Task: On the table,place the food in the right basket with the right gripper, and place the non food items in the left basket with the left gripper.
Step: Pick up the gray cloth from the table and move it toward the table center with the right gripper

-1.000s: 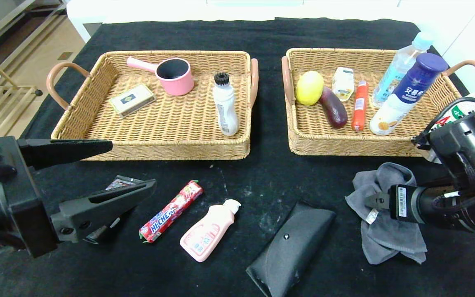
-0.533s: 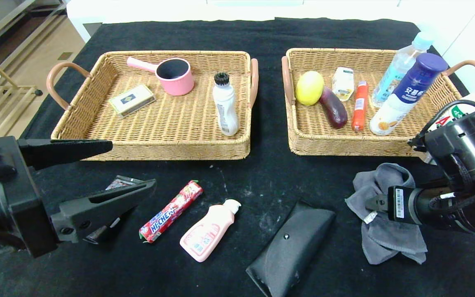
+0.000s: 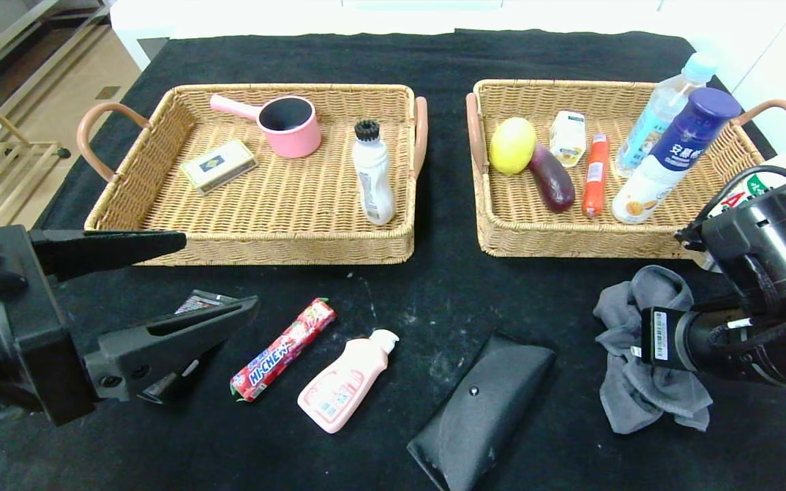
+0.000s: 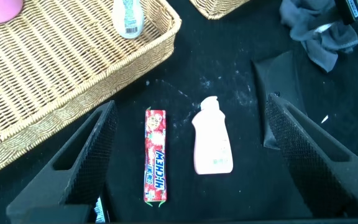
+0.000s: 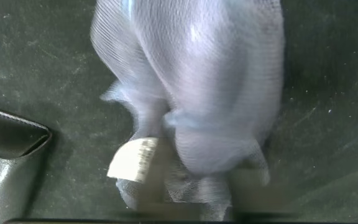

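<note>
My right gripper [image 3: 632,335] is low at the table's right front, shut on the grey cloth [image 3: 652,399], which bunches around its hidden fingers. The right wrist view is filled by the gathered cloth [image 5: 197,81] and its white tag [image 5: 132,160]. My left gripper [image 3: 219,273] hangs open at the left front above the red HI-CHEW stick [image 4: 155,155] and the pink bottle [image 4: 212,146], holding nothing. The black squeeze tube [image 3: 195,300] peeks out under it. The black glasses case [image 3: 482,409] lies at the middle front. A white bottle with a blue cap [image 3: 673,157] leans in the right basket [image 3: 570,242].
The left basket [image 3: 263,245] holds a pink pot [image 3: 290,126], a small box [image 3: 219,164] and a white bottle with a black cap [image 3: 372,177]. In the right basket are a lemon [image 3: 512,144], an eggplant [image 3: 551,179], a sausage [image 3: 595,174] and a water bottle [image 3: 659,112].
The right gripper has closed on the grey cloth, which has gathered up and shifted a little to the right. The left arm has not moved.
</note>
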